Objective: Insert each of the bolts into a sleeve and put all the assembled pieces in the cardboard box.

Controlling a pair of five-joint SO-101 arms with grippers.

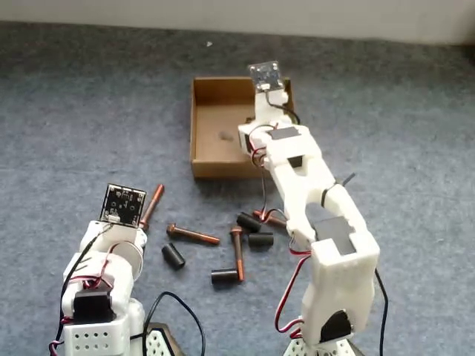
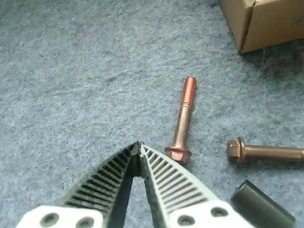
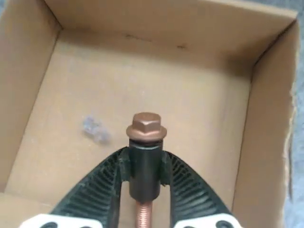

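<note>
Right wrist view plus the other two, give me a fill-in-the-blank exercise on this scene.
1. The right gripper holds a sleeve with a bolt through it over the ___ box.
2. The left gripper has its jaws ___.
3. The loose bolt beside it lies on the carpet with ___ sleeve on it.
Missing words: cardboard; shut; no.

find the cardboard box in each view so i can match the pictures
High view: the cardboard box lies far middle, under the right arm.
Left wrist view: the box's corner, beyond the threaded tip of the bolt by the left pincer.
Right wrist view: the box's floor, below the right pincer holding a sleeved bolt.
Shared landmark: that loose bolt, also in the high view.
</note>
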